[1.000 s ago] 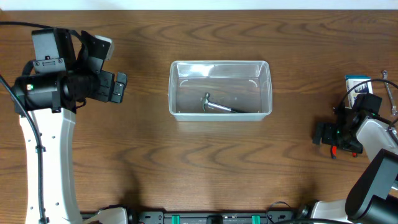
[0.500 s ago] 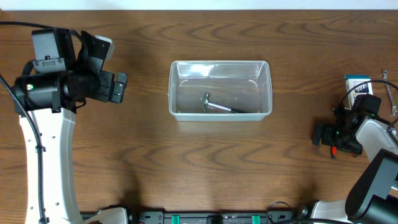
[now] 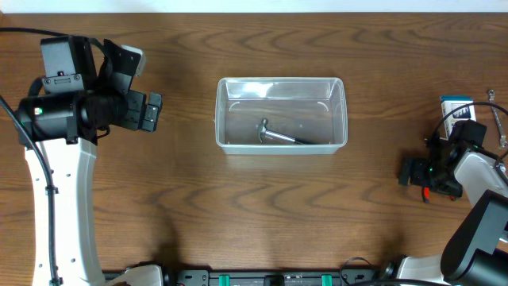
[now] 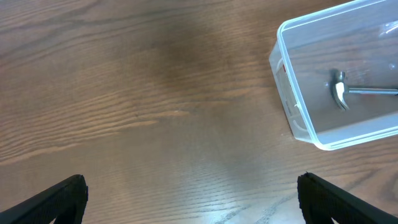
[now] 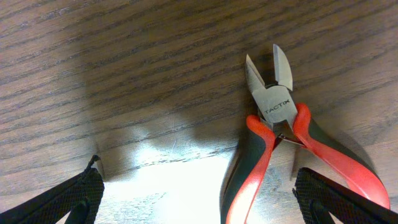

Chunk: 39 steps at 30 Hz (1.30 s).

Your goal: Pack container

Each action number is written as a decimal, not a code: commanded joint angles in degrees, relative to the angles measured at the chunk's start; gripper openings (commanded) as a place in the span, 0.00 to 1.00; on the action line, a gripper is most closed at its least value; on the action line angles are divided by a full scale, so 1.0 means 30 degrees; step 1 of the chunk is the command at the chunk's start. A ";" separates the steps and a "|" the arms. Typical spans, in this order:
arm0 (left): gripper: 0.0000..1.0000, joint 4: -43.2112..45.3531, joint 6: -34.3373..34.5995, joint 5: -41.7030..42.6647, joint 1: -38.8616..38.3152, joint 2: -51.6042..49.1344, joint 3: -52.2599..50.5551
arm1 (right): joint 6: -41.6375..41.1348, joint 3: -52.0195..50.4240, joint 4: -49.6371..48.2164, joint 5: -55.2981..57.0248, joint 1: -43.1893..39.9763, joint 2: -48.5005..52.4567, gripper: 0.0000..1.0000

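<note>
The clear plastic container [image 3: 281, 114] stands at the table's middle with a metal hammer [image 3: 279, 136] lying inside; both show in the left wrist view, container [image 4: 292, 106] and hammer [image 4: 348, 93]. My left gripper [image 3: 151, 111] is open and empty, left of the container [image 4: 193, 199]. My right gripper [image 3: 413, 173] is open at the right edge, low over red-and-black cutting pliers [image 5: 283, 143]. One red handle lies between its fingers [image 5: 199, 193]; the other runs toward the right finger. The pliers' jaws point away.
A small blue-and-white box [image 3: 456, 106] and a thin metal tool [image 3: 498, 125] lie at the far right, behind the right arm. The left arm's white link [image 3: 55, 199] runs along the left side.
</note>
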<state>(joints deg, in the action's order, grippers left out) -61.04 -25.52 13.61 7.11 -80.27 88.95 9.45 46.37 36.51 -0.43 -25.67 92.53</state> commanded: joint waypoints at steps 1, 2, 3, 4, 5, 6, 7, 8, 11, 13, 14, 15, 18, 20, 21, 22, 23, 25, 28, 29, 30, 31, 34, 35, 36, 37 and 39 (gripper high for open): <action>0.98 0.0029 0.0036 0.0240 0.0117 -0.0073 0.0015 | -0.0204 -0.0153 -0.0051 0.0066 -0.0262 0.0160 0.99; 0.98 0.0029 0.0036 0.0240 0.0117 -0.0080 0.0015 | -0.0204 -0.0153 -0.0051 0.0066 -0.0262 0.0160 0.99; 0.98 0.0029 0.0036 0.0240 0.0117 -0.0073 0.0015 | -0.0204 -0.0153 -0.0051 0.0066 -0.0262 0.0160 0.99; 0.98 0.0029 0.0036 0.0248 0.0117 -0.0073 0.0015 | -0.0204 -0.0160 -0.0051 0.0066 -0.0262 0.0160 0.98; 0.98 0.0029 0.0036 0.0240 0.0117 -0.0073 0.0015 | -0.0204 -0.0153 -0.0051 0.0066 -0.0262 0.0160 0.99; 0.98 0.0029 0.0036 0.0240 0.0117 -0.0073 0.0015 | -0.0204 -0.0160 -0.0044 0.0066 -0.0262 0.0160 0.98; 0.98 0.0029 0.0036 0.0240 0.0117 -0.0080 0.0015 | -0.0204 -0.0160 -0.0036 0.0066 -0.0262 0.0160 0.97; 0.98 0.0029 0.0036 0.0248 0.0117 -0.0073 0.0015 | -0.0211 -0.0160 -0.0036 0.0066 -0.0262 0.0160 0.96; 0.98 0.0029 0.0036 0.0240 0.0117 -0.0073 0.0015 | -0.0204 -0.0160 -0.0036 0.0066 -0.0262 0.0160 0.90; 0.98 0.0029 0.0036 0.0240 0.0117 -0.0073 0.0015 | -0.0211 -0.0160 -0.0029 0.0066 -0.0262 0.0160 0.88; 0.98 0.0029 0.0036 0.0240 0.0117 -0.0073 0.0015 | -0.0211 -0.0160 -0.0029 0.0066 -0.0262 0.0160 0.88; 0.98 0.0029 0.0036 0.0240 0.0117 -0.0073 0.0015 | -0.0211 -0.0160 -0.0029 0.0066 -0.0262 0.0160 0.88; 0.98 0.0029 0.0036 0.0240 0.0117 -0.0073 0.0015 | -0.0219 -0.0168 -0.0015 0.0066 -0.0262 0.0160 0.87; 0.98 0.0029 0.0036 0.0240 0.0117 -0.0073 0.0015 | -0.0226 -0.0240 -0.0029 0.0066 -0.0262 0.0160 0.87; 0.98 0.0029 0.0036 0.0240 0.0117 -0.0073 0.0015 | -0.0248 -0.0291 -0.0044 0.0066 -0.0262 0.0160 0.86; 0.98 0.0029 0.0036 0.0240 0.0117 -0.0073 0.0015 | -0.0299 -0.0379 -0.0131 0.0058 -0.0262 0.0160 0.86; 0.98 0.0029 0.0036 0.0240 0.0117 -0.0080 0.0015 | -0.0379 -0.0459 -0.0204 0.0058 -0.0262 0.0160 0.86; 0.98 0.0022 0.0036 0.0240 0.0117 -0.0073 0.0015 | -0.0437 -0.0678 -0.0393 -0.0007 -0.0262 0.0160 0.86; 0.98 0.0029 0.0036 0.0240 0.0117 -0.0080 0.0015 | -0.0576 -0.0882 -0.0597 -0.0015 -0.0262 0.0160 0.87; 0.98 0.0029 0.0036 0.0240 0.0117 -0.0073 0.0015 | -0.0568 -0.0925 -0.0634 -0.0015 -0.0262 0.0160 0.87; 0.98 0.0029 0.0036 0.0240 0.0117 -0.0080 0.0015 | -0.0576 -0.0933 -0.0678 -0.0015 -0.0262 0.0160 0.88; 0.98 0.0029 0.0036 0.0240 0.0117 -0.0073 0.0015 | -0.0568 -0.0933 -0.0699 -0.0015 -0.0262 0.0160 0.88; 0.98 0.0029 0.0036 0.0240 0.0117 -0.0073 0.0015 | -0.0568 -0.0933 -0.0765 -0.0015 -0.0262 0.0160 0.88; 0.98 0.0029 0.0036 0.0248 0.0117 -0.0073 0.0015 | -0.0568 -0.0933 -0.0772 -0.0007 -0.0262 0.0160 0.88; 0.98 0.0029 0.0036 0.0240 0.0117 -0.0073 0.0015 | -0.0568 -0.0933 -0.0794 -0.0007 -0.0262 0.0160 0.87; 0.98 0.0029 0.0036 0.0240 0.0117 -0.0073 0.0015 | -0.0568 -0.0933 -0.0823 -0.0007 -0.0262 0.0160 0.85; 0.98 0.0029 0.0036 0.0240 0.0117 -0.0073 0.0022 | -0.0568 -0.0933 -0.0845 0.0000 -0.0262 0.0160 0.81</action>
<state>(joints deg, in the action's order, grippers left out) -61.04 -25.52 13.61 7.11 -80.27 88.95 8.56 44.93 34.33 -1.10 -25.93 92.40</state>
